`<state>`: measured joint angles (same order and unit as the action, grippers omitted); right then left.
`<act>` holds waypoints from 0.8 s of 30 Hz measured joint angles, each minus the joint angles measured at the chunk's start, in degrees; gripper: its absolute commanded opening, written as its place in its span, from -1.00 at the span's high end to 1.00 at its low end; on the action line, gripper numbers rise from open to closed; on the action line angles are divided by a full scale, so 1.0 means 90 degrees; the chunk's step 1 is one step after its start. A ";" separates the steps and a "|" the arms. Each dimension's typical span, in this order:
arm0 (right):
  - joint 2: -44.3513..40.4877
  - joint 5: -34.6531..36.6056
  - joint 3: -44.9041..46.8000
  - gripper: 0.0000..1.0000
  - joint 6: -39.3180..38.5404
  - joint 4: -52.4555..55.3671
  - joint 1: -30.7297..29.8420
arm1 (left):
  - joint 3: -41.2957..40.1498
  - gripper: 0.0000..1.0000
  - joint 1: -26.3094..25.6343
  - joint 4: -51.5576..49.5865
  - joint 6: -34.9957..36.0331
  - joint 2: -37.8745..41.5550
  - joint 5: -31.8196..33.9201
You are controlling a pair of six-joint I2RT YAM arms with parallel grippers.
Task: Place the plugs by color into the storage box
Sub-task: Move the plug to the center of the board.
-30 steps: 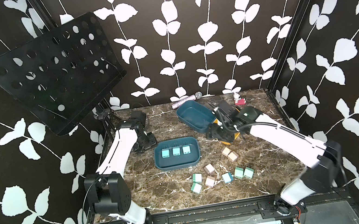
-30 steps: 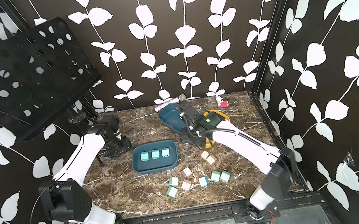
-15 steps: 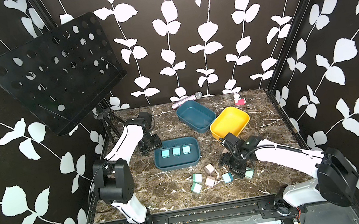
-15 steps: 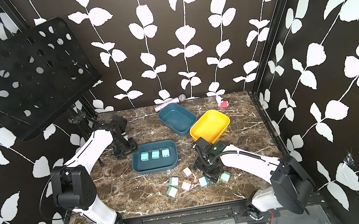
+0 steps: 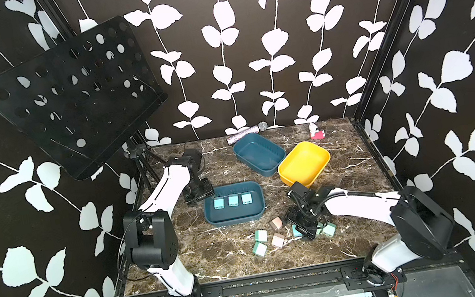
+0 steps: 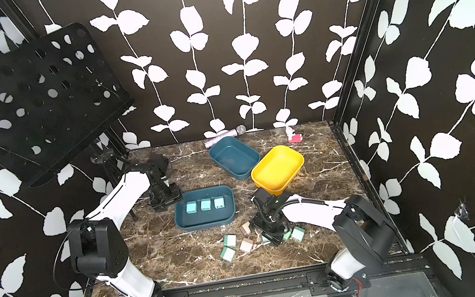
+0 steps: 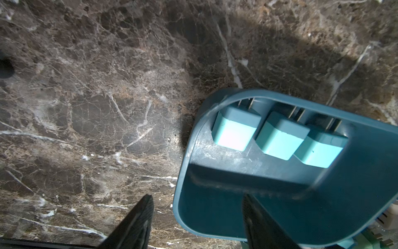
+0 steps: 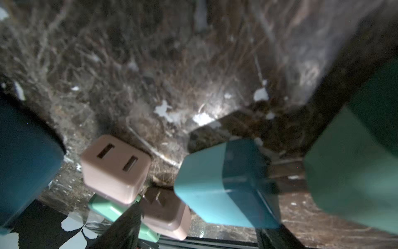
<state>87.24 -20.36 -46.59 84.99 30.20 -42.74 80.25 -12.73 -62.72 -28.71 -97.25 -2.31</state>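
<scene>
Hovering over a light blue plug (image 8: pixel 215 187), the right tool (image 8: pixel 200 222) stands open; the left tool (image 7: pixel 197 197) likewise.

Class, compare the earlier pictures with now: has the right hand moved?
Yes. The right hand left the yellow bin and came forward to the loose plugs.

both top views look steeply down from high at the front edge, sharing the whole marble table (image 5: pixel 214 256). the left wrist camera faces down, close over the teal tray (image 7: pixel 237 204); the right wrist camera sits nearer yet over loose plugs (image 8: pixel 116 163), blurred.
</scene>
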 measured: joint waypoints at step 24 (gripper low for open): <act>0.1396 0.0549 -0.2351 -0.55 -0.3045 0.1328 0.0736 | -0.0112 -0.35 0.0000 0.0007 -0.0182 0.0274 -0.0024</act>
<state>99.81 -15.42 -67.75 57.58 42.15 -36.12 79.24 -12.73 -62.65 -30.35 -94.78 -2.52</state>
